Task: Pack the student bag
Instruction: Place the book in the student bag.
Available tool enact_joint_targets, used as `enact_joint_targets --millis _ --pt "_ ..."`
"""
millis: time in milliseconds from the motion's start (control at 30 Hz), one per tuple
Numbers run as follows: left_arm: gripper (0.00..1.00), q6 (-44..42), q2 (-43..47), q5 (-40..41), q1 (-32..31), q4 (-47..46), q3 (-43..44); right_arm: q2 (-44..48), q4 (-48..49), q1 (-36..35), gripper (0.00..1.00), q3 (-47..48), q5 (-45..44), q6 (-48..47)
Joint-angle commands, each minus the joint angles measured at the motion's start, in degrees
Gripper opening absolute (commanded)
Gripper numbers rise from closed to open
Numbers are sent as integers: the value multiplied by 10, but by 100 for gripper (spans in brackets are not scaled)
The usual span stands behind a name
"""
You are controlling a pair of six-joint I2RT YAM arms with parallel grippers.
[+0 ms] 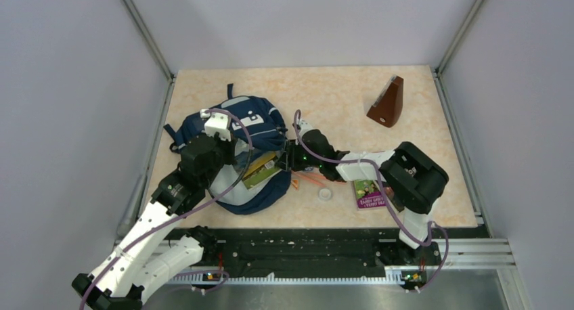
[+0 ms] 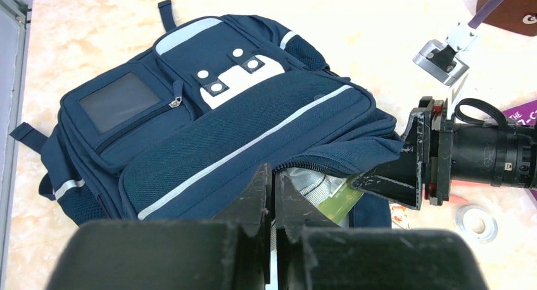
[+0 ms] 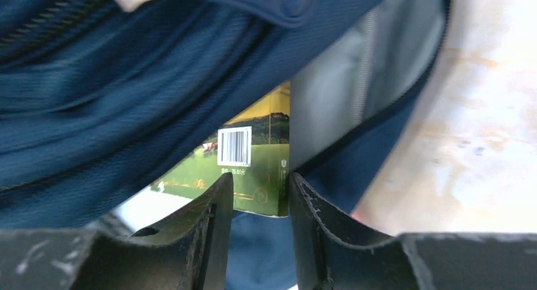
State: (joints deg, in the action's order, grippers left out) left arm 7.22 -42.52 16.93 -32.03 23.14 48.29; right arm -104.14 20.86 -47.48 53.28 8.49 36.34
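The student bag (image 1: 244, 130) is a navy backpack lying flat left of centre, its main opening facing the right arm. A green book (image 1: 260, 171) sticks partly out of that opening, over the pale lining (image 2: 316, 185). My left gripper (image 2: 273, 176) is shut, with its tips on the zipper rim of the opening, holding the flap up; from above it (image 1: 230, 156) sits over the bag. My right gripper (image 3: 259, 189) stands open, its fingers straddling the book's (image 3: 253, 170) near corner. One right finger (image 2: 389, 176) reaches into the bag's mouth.
A purple book (image 1: 369, 193), a small white ring (image 1: 325, 194) and an orange-red item (image 1: 308, 178) lie on the table right of the bag, beneath the right arm. A brown wedge-shaped object (image 1: 387, 103) stands at the far right. Grey walls enclose the table.
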Motion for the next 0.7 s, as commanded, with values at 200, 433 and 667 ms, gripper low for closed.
enact_joint_targets --millis 200,433,667 --pt "0 9 8 -8 -2 -64 9 -37 149 -9 31 10 91 114" --pt "0 9 8 -9 -3 -64 8 -75 139 -13 31 14 62 116" --pt "0 9 6 -10 -3 -65 8 -58 59 -38 42 28 -18 59"
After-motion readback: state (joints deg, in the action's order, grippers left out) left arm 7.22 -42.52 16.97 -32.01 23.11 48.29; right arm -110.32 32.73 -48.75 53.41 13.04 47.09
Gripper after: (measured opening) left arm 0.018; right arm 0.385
